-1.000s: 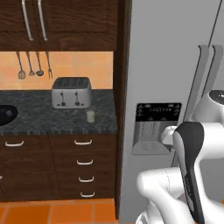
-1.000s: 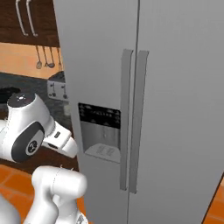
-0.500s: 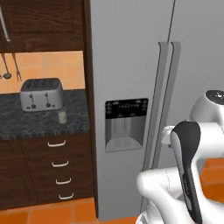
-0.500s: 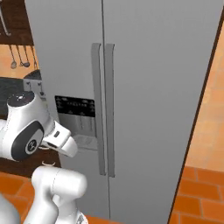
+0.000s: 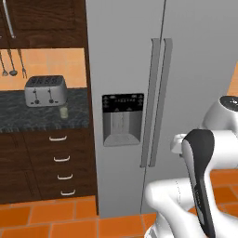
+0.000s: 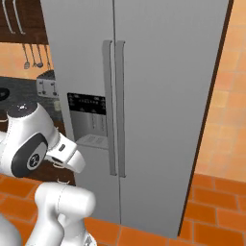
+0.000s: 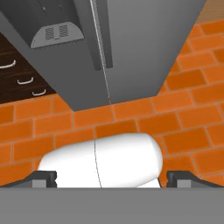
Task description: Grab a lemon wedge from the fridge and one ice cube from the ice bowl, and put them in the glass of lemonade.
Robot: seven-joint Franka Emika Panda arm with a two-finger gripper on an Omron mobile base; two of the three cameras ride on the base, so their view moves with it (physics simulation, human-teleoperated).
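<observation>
Tall grey double-door fridge (image 5: 139,69) dead ahead with doors closed, paired long vertical handles (image 6: 114,105) upright at its centre seam; two-finger gripper (image 7: 112,178) tucked low before it, fingertips spread wide, holding nothing; lemon wedge presumably inside.

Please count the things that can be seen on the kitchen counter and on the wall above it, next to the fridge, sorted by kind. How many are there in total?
Toasters: 1, the toaster on the counter.
Glasses: 1, the glass of lemonade, in front of the toaster.
Hanging utensils: 4, one beside the other.
Total: 6.
</observation>
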